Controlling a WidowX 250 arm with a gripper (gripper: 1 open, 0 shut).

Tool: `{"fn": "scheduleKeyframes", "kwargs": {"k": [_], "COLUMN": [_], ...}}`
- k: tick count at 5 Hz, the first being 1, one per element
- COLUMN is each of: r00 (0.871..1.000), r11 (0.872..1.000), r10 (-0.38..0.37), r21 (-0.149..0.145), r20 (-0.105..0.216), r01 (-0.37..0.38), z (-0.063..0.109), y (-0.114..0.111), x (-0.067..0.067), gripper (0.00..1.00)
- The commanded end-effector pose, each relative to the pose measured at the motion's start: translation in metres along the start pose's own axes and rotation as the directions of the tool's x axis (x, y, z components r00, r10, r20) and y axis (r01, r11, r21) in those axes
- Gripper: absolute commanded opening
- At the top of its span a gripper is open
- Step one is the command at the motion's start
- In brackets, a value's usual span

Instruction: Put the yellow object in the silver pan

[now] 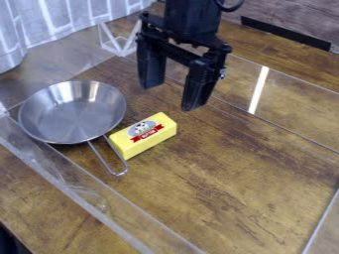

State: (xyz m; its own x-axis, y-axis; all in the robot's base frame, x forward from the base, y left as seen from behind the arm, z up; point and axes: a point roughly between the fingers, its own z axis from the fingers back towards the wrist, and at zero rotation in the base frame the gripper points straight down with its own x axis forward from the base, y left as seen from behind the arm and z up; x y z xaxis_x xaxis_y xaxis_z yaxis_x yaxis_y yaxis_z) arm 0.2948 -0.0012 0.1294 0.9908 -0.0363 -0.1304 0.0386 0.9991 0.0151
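Observation:
The yellow object point(143, 137) is a small block with a white, red-marked label on top; it lies on the wooden table just right of the pan. The silver pan point(69, 109) rests flat at the left, empty, its thin wire handle point(109, 158) pointing toward the front. My black gripper point(173, 81) hangs above and slightly behind the block, open, with its two long fingers wide apart and nothing between them. It touches neither the block nor the pan.
Clear plastic walls point(79, 203) run along the table's front-left side and at the back. Bare wooden tabletop point(252, 179) stretches to the right and front. A glare streak point(260, 91) marks another clear panel at the right.

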Motion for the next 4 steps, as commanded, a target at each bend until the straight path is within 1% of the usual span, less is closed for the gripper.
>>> {"fn": "scheduleKeyframes", "kwargs": {"k": [1, 2, 4], "r00": [0.997, 0.997, 0.998], "r11": [0.999, 0.999, 1.000], "r10": [0.038, 0.046, 0.016], "r21": [-0.008, -0.009, -0.001], "r20": [0.062, 0.058, 0.056], "r01": [-0.038, -0.045, -0.016], "z": [0.0193, 0.0193, 0.0178], "y": [0.0098, 0.0120, 0.0088], "x": [-0.0068, -0.0081, -0.0059], "gripper": [1.00, 1.00, 1.00]}}
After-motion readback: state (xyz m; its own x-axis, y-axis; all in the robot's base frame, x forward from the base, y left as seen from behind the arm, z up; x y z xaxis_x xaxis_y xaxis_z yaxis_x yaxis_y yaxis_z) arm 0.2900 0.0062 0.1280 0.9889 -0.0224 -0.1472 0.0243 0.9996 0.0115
